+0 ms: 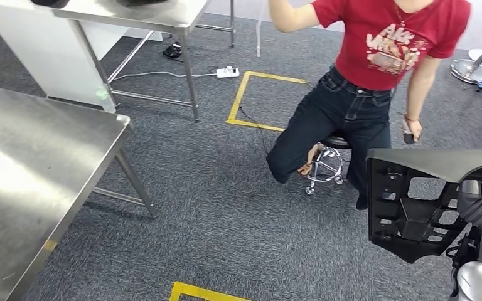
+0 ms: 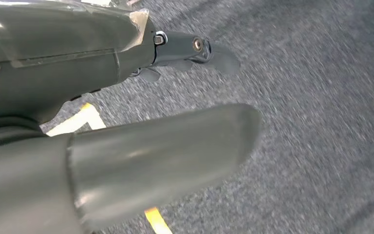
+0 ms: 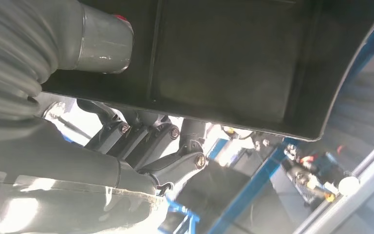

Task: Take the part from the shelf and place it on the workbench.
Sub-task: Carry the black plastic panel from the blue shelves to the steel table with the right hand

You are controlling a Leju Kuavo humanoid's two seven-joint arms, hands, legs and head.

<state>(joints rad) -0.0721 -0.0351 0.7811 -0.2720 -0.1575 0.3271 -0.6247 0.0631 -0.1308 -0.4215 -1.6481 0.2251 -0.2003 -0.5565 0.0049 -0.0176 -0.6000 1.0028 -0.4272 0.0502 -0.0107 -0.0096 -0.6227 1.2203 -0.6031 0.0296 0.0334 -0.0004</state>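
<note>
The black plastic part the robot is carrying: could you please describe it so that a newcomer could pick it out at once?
Start from the grey carpet floor in the head view and go to the lower right corner, beside the seated person in the red T-shirt. There the right hand holds the black plastic part, a flat ribbed panel with open cut-outs. Nothing else nearby is black and latticed.

White lettering is showing across the chest of the person's red T-shirt (image 1: pixel 392 37) in the head view, but it is coming through too small and creased to read (a graphic patch is sitting just under it). No other label, brand or number is reading anywhere.
</note>
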